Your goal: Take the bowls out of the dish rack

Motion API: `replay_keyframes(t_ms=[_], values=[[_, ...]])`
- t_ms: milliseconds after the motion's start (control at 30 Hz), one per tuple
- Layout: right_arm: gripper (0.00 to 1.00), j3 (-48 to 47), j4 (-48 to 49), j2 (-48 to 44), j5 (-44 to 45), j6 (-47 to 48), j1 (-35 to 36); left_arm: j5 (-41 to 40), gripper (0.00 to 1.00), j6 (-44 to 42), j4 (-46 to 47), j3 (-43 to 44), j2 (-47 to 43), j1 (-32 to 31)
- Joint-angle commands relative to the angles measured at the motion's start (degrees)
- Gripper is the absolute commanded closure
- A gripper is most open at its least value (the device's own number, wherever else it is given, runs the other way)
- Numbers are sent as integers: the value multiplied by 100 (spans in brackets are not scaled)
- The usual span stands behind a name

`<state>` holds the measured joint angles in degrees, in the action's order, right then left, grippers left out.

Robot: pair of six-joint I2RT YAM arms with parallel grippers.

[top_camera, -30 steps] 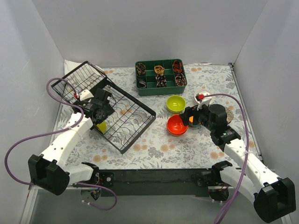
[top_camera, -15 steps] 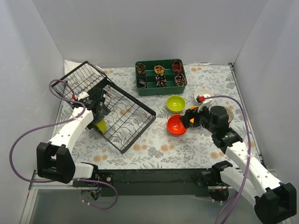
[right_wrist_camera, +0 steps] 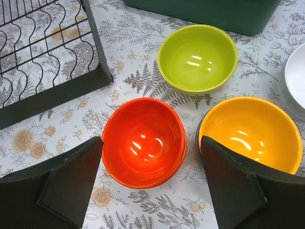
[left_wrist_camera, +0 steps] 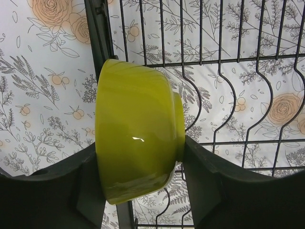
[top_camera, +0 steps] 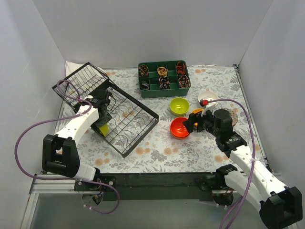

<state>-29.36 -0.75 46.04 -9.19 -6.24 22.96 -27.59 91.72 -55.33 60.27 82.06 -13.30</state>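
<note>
A lime-yellow bowl (left_wrist_camera: pixel 138 148) stands on edge in the black wire dish rack (left_wrist_camera: pixel 224 62) at the rack's near-left end (top_camera: pixel 102 129). My left gripper (left_wrist_camera: pixel 138 176) is shut on it, one finger pressing each side of the bowl. Over the table to the right of the rack (top_camera: pixel 128 119), my right gripper (right_wrist_camera: pixel 150 186) hovers open above a red bowl (right_wrist_camera: pixel 143 140). An orange bowl (right_wrist_camera: pixel 250 131) sits just right of the red one, partly behind the right finger. A second lime bowl (right_wrist_camera: pixel 198 57) and a white bowl (right_wrist_camera: pixel 295 76) rest farther back.
A green divided tray (top_camera: pixel 163 78) of small items stands at the back centre. The rack's tilted wire panel (top_camera: pixel 83 81) rises at the back left. Grey walls close in on three sides. A patterned bowl (top_camera: pixel 233 114) lies partly hidden behind my right wrist.
My left gripper has closed from wide open onto the lime-yellow bowl in the rack, and its arm has swung in closer. The right gripper has hardly moved.
</note>
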Motion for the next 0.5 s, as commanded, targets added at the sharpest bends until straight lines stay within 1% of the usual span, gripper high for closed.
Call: replay_keyframes(t_ms=[0,267,333,467], values=[[9,-60,102,-87,-74,-26,24,-141,65,-23,-197,336,-340,29],[9,-140,102,-7,-127,-53,24,96,75,-154,-119,714,-744,29],[9,-166,93,-7,-127,-53,24,201,77,-304,-31,854,-779,29],[9,-298,84,36,-109,-105,24,605,78,-786,311,960,-841,-6]])
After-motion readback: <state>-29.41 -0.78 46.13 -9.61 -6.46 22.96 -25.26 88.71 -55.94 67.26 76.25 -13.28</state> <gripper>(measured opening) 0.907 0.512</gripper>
